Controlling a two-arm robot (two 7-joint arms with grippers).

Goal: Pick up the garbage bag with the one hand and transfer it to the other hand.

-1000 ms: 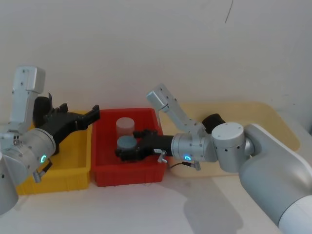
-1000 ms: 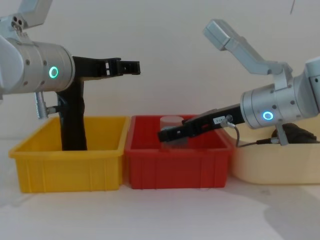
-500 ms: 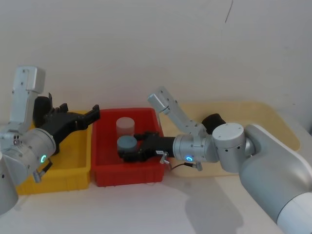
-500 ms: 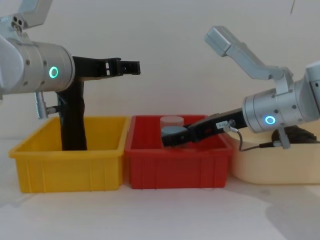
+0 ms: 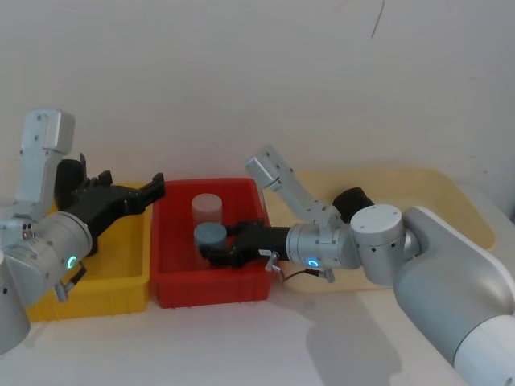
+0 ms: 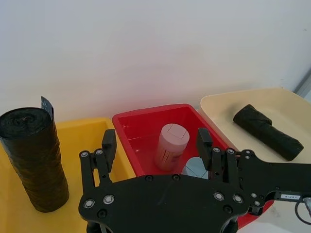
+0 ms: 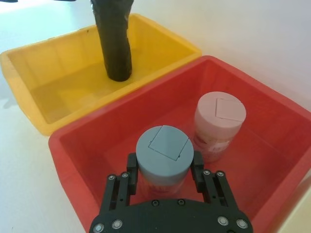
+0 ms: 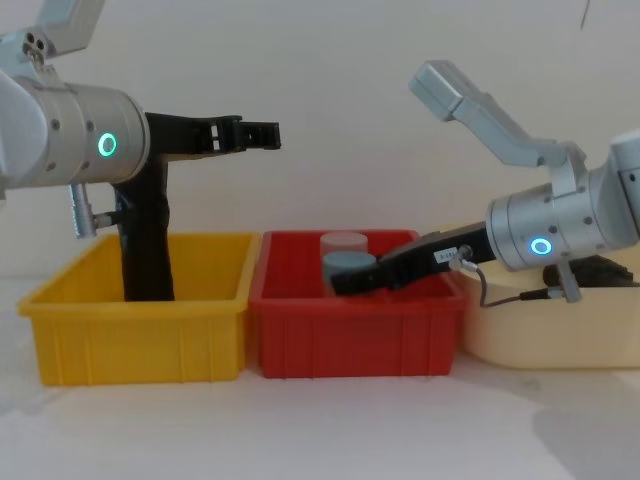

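A plain white wall stands behind a white tabletop (image 5: 241,346) that carries three bins in a row: a yellow bin (image 5: 121,277) on the robot's left, a red bin (image 5: 173,265) in the middle and a cream tray (image 5: 451,201) on the right.

The garbage bag (image 6: 34,158), a thick black roll, stands upright in the yellow bin, around its middle. The left pincer (image 8: 262,135) hangs in the air above the yellow bin, level with the top of the roll and well apart from it, pointing toward the red bin. Its fingers are spread and hold nothing.

The right pincer (image 7: 163,170) reaches into the red bin from the cream tray's side. Its fingers (image 7: 131,167) press on both sides of a grey-capped jar (image 7: 163,155), so it grips that jar. Just behind this jar stands a pink-capped jar (image 7: 218,124), also upright in the red bin. A small white label and a thin cable show on the right pincer's body in the chest view.

A slimmer, crinkled black roll (image 6: 267,131) lies on its side in the cream tray.
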